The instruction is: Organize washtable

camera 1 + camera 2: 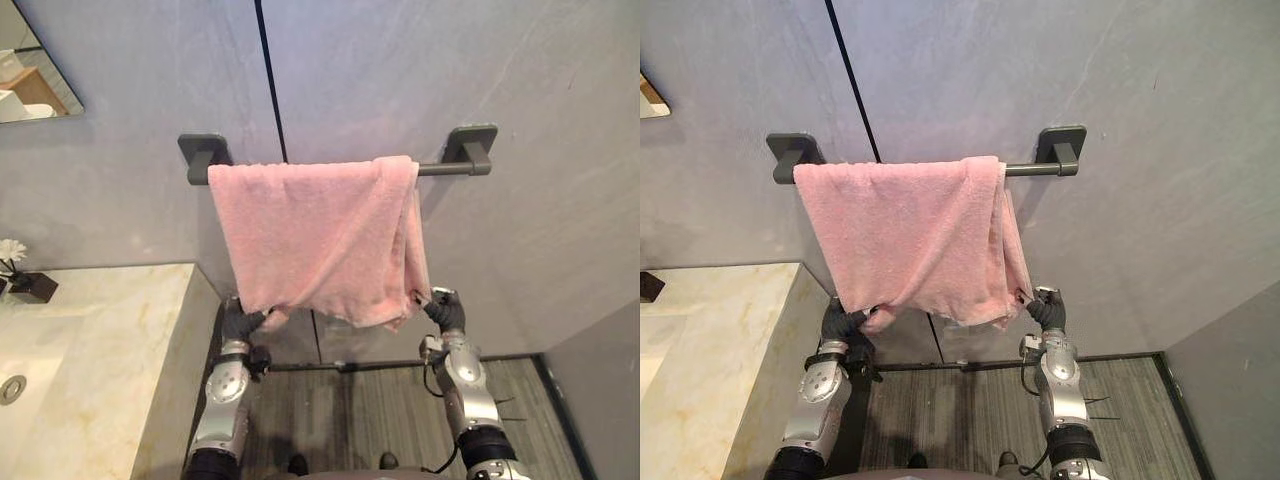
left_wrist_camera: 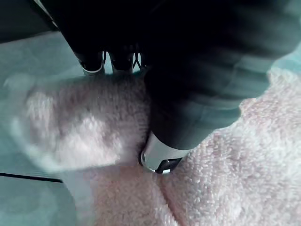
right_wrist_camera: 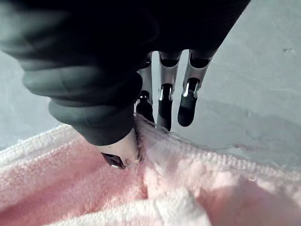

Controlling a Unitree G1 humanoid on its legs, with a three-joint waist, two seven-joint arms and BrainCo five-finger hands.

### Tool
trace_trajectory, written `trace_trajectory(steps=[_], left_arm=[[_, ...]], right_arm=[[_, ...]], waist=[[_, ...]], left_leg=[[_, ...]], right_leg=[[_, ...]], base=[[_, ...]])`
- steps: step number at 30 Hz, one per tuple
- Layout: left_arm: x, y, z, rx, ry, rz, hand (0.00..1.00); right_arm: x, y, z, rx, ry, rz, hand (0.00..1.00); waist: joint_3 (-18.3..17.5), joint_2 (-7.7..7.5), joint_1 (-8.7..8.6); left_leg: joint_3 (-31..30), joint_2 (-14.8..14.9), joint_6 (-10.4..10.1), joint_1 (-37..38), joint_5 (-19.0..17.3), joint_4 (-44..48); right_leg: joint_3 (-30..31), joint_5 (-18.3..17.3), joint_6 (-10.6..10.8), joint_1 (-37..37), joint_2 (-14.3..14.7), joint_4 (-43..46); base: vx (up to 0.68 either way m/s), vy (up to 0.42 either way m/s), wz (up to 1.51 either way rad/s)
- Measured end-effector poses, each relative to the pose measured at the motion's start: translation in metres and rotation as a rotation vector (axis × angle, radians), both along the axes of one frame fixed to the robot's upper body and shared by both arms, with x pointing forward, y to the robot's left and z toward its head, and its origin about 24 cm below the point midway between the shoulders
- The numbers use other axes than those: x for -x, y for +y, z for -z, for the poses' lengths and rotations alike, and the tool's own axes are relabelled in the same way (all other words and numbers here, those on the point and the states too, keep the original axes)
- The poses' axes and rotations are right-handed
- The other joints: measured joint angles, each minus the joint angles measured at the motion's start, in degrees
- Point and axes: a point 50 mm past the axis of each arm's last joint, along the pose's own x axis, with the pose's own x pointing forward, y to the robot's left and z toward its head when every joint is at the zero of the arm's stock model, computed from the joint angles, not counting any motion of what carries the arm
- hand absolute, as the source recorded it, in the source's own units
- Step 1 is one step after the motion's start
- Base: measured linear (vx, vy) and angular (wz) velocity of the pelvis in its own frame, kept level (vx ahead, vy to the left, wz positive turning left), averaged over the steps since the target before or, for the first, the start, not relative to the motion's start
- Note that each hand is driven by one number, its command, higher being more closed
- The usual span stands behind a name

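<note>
The pink towel [image 1: 315,235] hangs over a dark grey towel bar [image 1: 455,168] fixed to the grey wall [image 1: 560,150]. It covers most of the bar from the left bracket on and leaves a short bare stretch by the right bracket. Its right side is bunched into folds, and its lower edge hangs unevenly above the striped floor [image 1: 370,410].

The left hand [image 1: 240,322] is raised to the towel's lower left corner and grips it. In the left wrist view its thumb [image 2: 162,157] presses into the pile, while the fingers [image 2: 94,63] lie on the other side of the cloth.

The right hand [image 1: 446,310] is up at the lower right corner. Its thumb [image 3: 120,150] bears down on the hem and pinches it against the nearest finger. The other fingers [image 3: 187,106] reach past the edge toward the wall.

To the left stands a pale marble counter [image 1: 110,340] with a sink [image 1: 40,345] set into it. A white flower [image 1: 12,250] in a small dark pot [image 1: 35,287] sits at the counter's back edge. The corner of a mirror [image 1: 30,70] shows above.
</note>
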Motion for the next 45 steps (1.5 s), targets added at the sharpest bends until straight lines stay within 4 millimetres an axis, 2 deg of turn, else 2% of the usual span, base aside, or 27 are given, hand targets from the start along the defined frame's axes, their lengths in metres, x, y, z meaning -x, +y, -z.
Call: trace_trajectory(steps=[7,13,16,21,25,29,33,35,36,37,38,39,41,43,45], left_arm=[[0.023,0.025,0.009,0.073,0.036,-0.160,0.00],[0.029,0.027,0.013,0.113,0.053,-0.193,0.00],[0.029,0.030,0.009,0.114,0.036,-0.208,0.00],[0.030,0.048,-0.045,0.092,-0.220,-0.283,0.00],[0.032,0.053,-0.079,0.070,-0.382,-0.311,0.00],[0.039,0.051,-0.124,0.033,-0.595,-0.314,0.00],[0.044,0.049,-0.166,-0.020,-0.811,-0.264,0.00],[0.042,0.037,-0.192,-0.030,-0.943,-0.121,0.00],[0.041,0.032,-0.196,-0.020,-0.967,-0.065,0.00],[0.035,0.019,-0.204,0.004,-1.006,0.085,0.00],[0.033,0.011,-0.206,0.015,-1.014,0.158,0.00],[0.027,-0.008,-0.209,0.050,-1.016,0.330,0.00],[0.023,-0.023,-0.208,0.058,-1.002,0.469,0.00],[0.016,-0.035,-0.201,0.072,-0.958,0.581,0.00],[0.004,-0.045,-0.187,0.085,-0.857,0.684,0.00]], right_arm=[[0.021,-0.028,0.005,0.054,0.046,0.160,0.00],[0.031,-0.031,0.006,0.098,0.064,0.165,0.00],[0.035,-0.037,-0.003,0.120,0.035,0.205,0.00],[0.039,-0.058,-0.055,0.195,-0.180,0.350,0.00],[0.041,-0.060,-0.083,0.223,-0.311,0.370,0.00],[0.048,-0.057,-0.132,0.260,-0.553,0.385,0.00],[0.052,-0.046,-0.181,0.277,-0.824,0.327,0.00],[0.047,-0.027,-0.213,0.257,-1.004,0.164,0.00],[0.046,-0.020,-0.219,0.240,-1.044,0.103,0.00],[0.041,-0.001,-0.231,0.203,-1.122,-0.065,0.00],[0.039,0.008,-0.235,0.189,-1.146,-0.135,0.00],[0.035,0.031,-0.241,0.148,-1.180,-0.316,0.00],[0.033,0.052,-0.245,0.121,-1.198,-0.470,0.00],[0.029,0.070,-0.243,0.098,-1.184,-0.616,0.00],[0.019,0.089,-0.231,0.109,-1.094,-0.776,0.00]], waist=[[0.2,-1.01,0.20],[0.2,-1.21,0.27],[0.2,-1.21,0.31],[0.2,-1.26,0.30],[0.2,-1.25,0.25],[0.2,-1.25,0.28],[0.2,-1.25,0.27],[0.2,-1.22,0.28],[0.2,-1.21,0.28],[0.1,-1.19,0.27],[0.1,-1.19,0.26],[0.1,-1.19,0.29],[0.1,-1.19,0.31],[0.1,-1.19,0.33],[0.1,-1.22,0.36]], left_leg=[[0.1,0.1,0.0,0.3,0.0,0.0],[0.1,0.0,0.0,0.3,0.0,0.0],[0.1,0.1,0.0,0.3,0.0,0.0],[0.1,0.0,0.1,0.4,-0.1,0.0],[0.2,0.0,0.1,1.0,-0.1,0.0],[0.2,0.0,0.1,1.2,-0.2,0.0],[0.4,-0.1,0.1,1.4,-0.2,0.0],[0.9,-0.1,0.1,1.8,-0.3,0.0],[1.0,0.0,0.1,1.9,-0.3,0.0],[1.2,0.0,0.1,2.0,-0.3,0.0],[1.2,-0.1,0.1,2.0,-0.3,0.0],[1.3,-0.1,0.1,2.0,-0.3,0.0],[1.3,-0.1,0.1,2.0,-0.3,0.0],[1.3,-0.1,0.1,2.0,-0.3,0.0],[1.5,-0.1,0.1,2.0,-0.3,0.0]], right_leg=[[0.0,0.1,0.1,0.5,0.0,-0.5],[0.0,0.2,0.1,0.5,0.0,-0.5],[0.1,0.2,0.1,0.5,-0.1,-0.6],[0.1,0.2,0.1,0.6,-0.1,-0.6],[0.1,0.2,0.1,1.1,-0.1,-0.6],[0.1,0.2,0.2,1.3,-0.1,-0.7],[0.1,0.2,0.1,1.2,-0.1,-0.6],[0.3,0.2,0.1,1.3,-0.1,-0.6],[0.3,0.2,0.1,1.3,-0.1,-0.6],[0.4,0.2,0.2,1.3,-0.1,-0.5],[0.5,0.2,0.2,1.3,-0.1,-0.5],[0.5,0.2,0.2,1.3,-0.1,-0.5],[0.5,0.2,0.2,1.3,-0.1,-0.5],[0.5,0.2,0.2,1.3,-0.1,-0.4],[0.8,0.2,0.2,1.3,-0.1,-0.4]], base=[[0.00,0.000,0.00],[0.00,0.000,0.00],[0.00,0.000,0.00],[0.00,0.000,0.00],[0.00,0.000,0.00],[-0.05,-0.016,0.00],[-0.01,-0.005,-0.02],[-0.03,-0.011,-0.09],[-0.03,-0.011,-0.10],[-0.03,-0.011,-0.06],[-0.03,-0.013,-0.05],[0.00,0.000,0.00],[0.00,0.000,0.00],[0.00,0.000,0.00],[-0.01,-0.014,-0.04]])
